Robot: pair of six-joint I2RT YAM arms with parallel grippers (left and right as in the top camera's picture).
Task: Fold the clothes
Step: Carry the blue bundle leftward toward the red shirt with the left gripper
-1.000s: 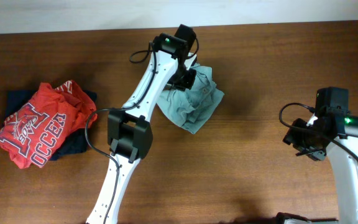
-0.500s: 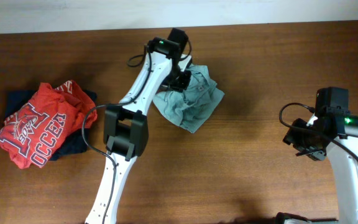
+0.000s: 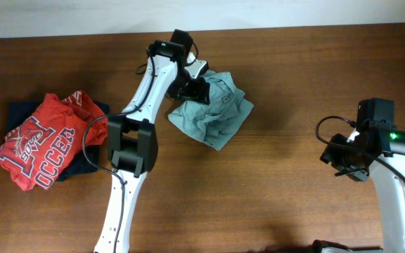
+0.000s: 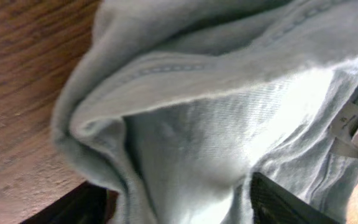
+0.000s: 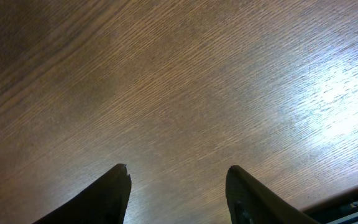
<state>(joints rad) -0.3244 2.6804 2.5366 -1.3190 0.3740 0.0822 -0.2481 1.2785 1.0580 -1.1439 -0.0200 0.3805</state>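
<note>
Crumpled pale grey-teal cotton T-shirt (image 3: 213,116) lay on the brown wooden table (image 3: 294,63), toward the far edge. Left gripper (image 4: 179,202) was at its upper-left edge, jaws spread wide, cloth loose between. Right gripper (image 5: 178,186) hung parted and empty over bare wood. Red printed shirt (image 3: 37,147) lay on a dark navy garment (image 3: 20,112), far left.

The left arm (image 3: 153,83) has shifted its wrist a little to the left along the far side of the table, keeping the left gripper (image 3: 192,90) near the upper left edge of the grey-teal T-shirt (image 3: 220,112). The shirt's near left corner has been drawn out a little to the left. The gripper's fingers (image 4: 278,199), pinched together before, now stand wide apart with a fold of cloth between them.
</note>
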